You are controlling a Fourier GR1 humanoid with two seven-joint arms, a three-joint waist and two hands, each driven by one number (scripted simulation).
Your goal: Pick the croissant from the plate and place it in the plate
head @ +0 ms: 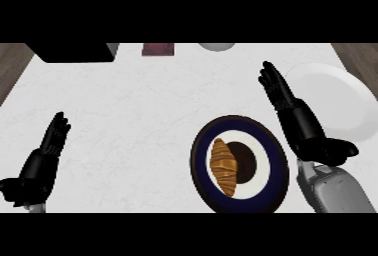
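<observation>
Right forearm [334, 190], grey and bulky, comes in from the lower edge and carries the right hand [291, 107] up between two plates. Its fingers are straight and pressed together, pointing away from the robot, and they hold nothing. The hand sits just beside the dark plate's far right rim and at the white plate's left edge, which reads as a ready stance between pick-up and drop-off, not a grasp.

On the dark plate [275, 150], blue-rimmed with a white ring and a dark centre, lies the croissant [224, 166]. It rests lengthwise on the left half of the plate, one tip toward the robot, untouched and apart from both hands. The white plate [332, 102] stands bare just beyond, to the right, near the counter's edge; it is likely the target, so the carry would be short.

At the view's left the left hand [48, 145] rests, fingers straight and together, well apart from everything.

Along the far edge of the counter [133, 125] are a black box [74, 51], a small dark red thing [158, 49] and a pale round thing [216, 46], all only partly seen and out of the way.

I judge the pick not yet begun: the right hand must swing left and down over the croissant first.
</observation>
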